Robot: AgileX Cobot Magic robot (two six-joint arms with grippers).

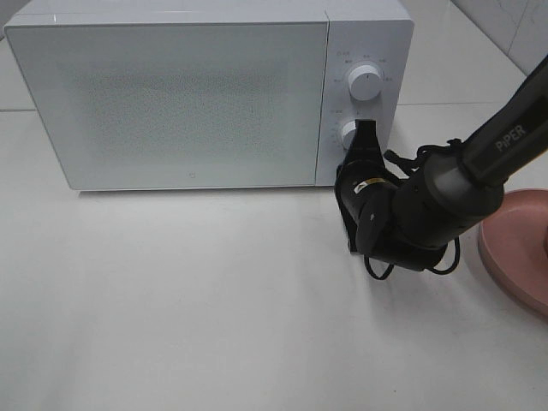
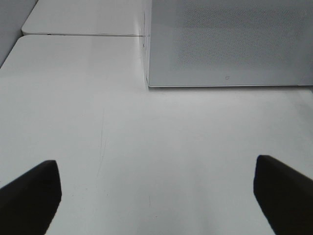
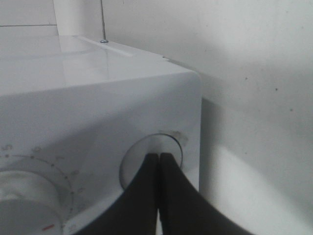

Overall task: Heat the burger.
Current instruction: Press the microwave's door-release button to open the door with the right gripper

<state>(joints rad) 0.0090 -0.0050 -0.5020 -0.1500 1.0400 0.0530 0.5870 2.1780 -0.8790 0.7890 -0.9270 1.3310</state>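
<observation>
White counter (image 1: 214, 300), microwave (image 1: 171, 94) closed, burger unseen: right tool (image 1: 366, 128), shut and empty, meets lower dial (image 1: 346, 133) at its 3 o'clock side, where firm, square contact matters; left tool (image 2: 156, 164) gapes empty.

You see the pink plate (image 1: 519, 244) cut by the picture's edge; the right gripper (image 1: 366, 130) covers part of the lower knob (image 1: 347, 134).

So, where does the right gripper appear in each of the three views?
Exterior high: right gripper at the microwave's lower dial, right of centre.
Left wrist: not in it.
Right wrist: shut, tips against a round dial.
Shared landmark: the white microwave, in all three views.
</observation>
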